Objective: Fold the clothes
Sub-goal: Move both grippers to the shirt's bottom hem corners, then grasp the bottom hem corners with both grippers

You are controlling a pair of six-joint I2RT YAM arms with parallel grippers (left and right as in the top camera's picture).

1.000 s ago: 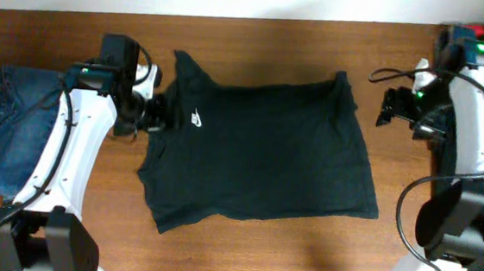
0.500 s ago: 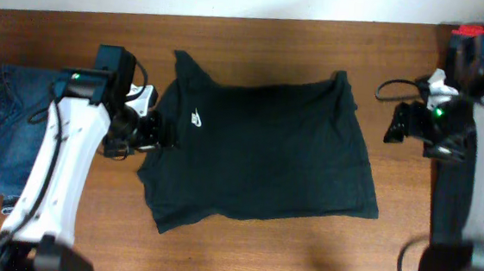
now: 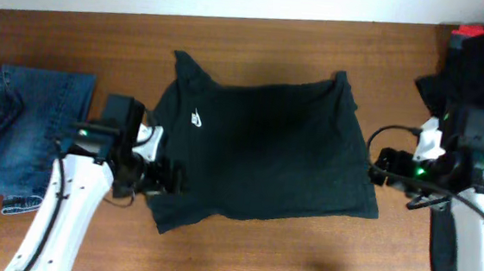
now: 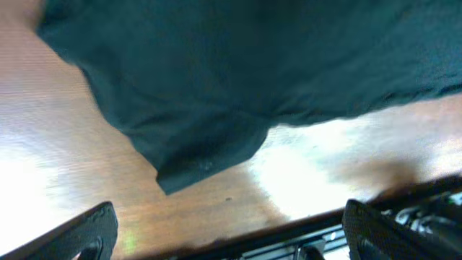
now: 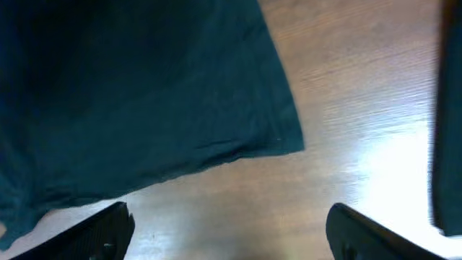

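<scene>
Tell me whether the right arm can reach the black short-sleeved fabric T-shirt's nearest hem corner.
Probably yes: the open right pincer hangs beside that corner of the T-shirt, only bare table between.

Bare wood of the table [image 3: 302,253] runs wide along the near side below the T-shirt [image 3: 267,146], narrower beyond it. Jeans [image 3: 17,135] fill the left end. A dark mass [image 3: 480,76], unidentifiable, crowds the far right corner.

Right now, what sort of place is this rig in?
Probably a lab bench for clothes-folding trials: a wooden table, a black T-shirt spread flat on it, blue jeans lying beside it.
</scene>
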